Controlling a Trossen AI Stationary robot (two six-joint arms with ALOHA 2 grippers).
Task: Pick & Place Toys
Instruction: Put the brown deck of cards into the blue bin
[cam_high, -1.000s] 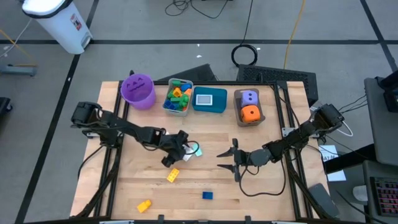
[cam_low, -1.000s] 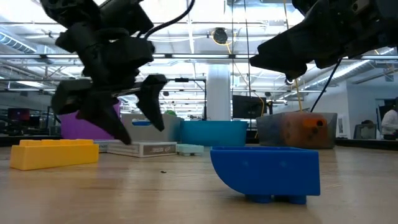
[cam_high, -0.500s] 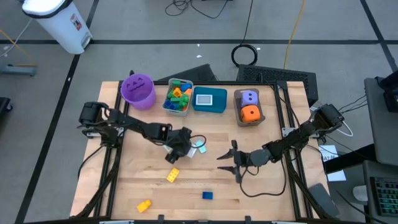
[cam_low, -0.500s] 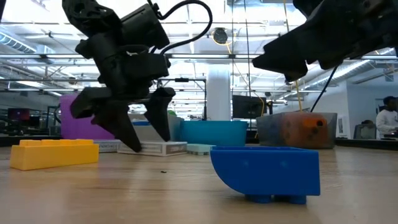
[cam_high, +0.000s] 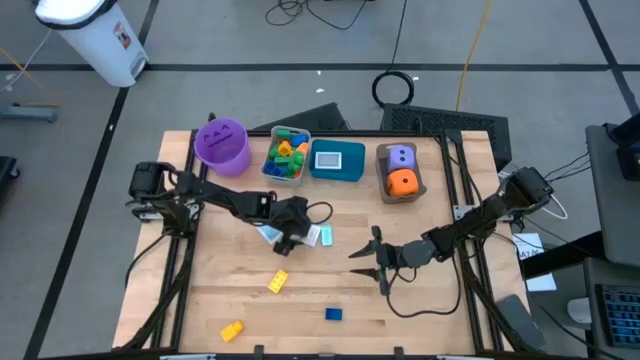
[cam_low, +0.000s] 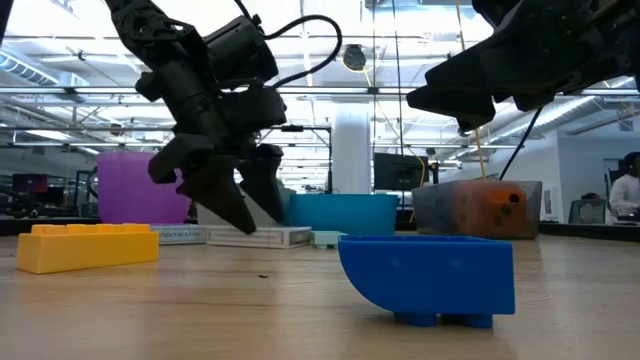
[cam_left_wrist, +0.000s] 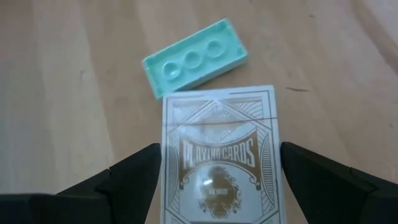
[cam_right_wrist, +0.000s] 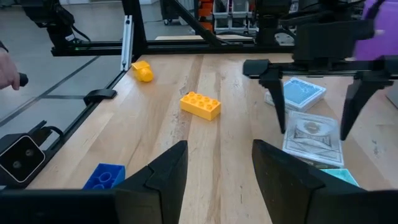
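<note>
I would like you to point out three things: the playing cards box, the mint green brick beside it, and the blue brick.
playing cards box (cam_left_wrist: 217, 158): left wrist view, on its printed top face.
mint green brick (cam_left_wrist: 196, 58): left wrist view, on its studded top.
blue brick (cam_low: 428, 275): low view, on its front side.

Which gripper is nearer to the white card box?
Left. The left gripper stands open astride the white card box; the right gripper waits farther off to its side.

I counted two yellow bricks (cam_high: 279, 282) (cam_high: 231, 330), one blue brick (cam_high: 333, 314), one teal brick (cam_left_wrist: 196, 57), two card decks (cam_right_wrist: 314, 140) (cam_right_wrist: 302, 93), two dice (cam_high: 402, 156) (cam_high: 402, 182).
</note>
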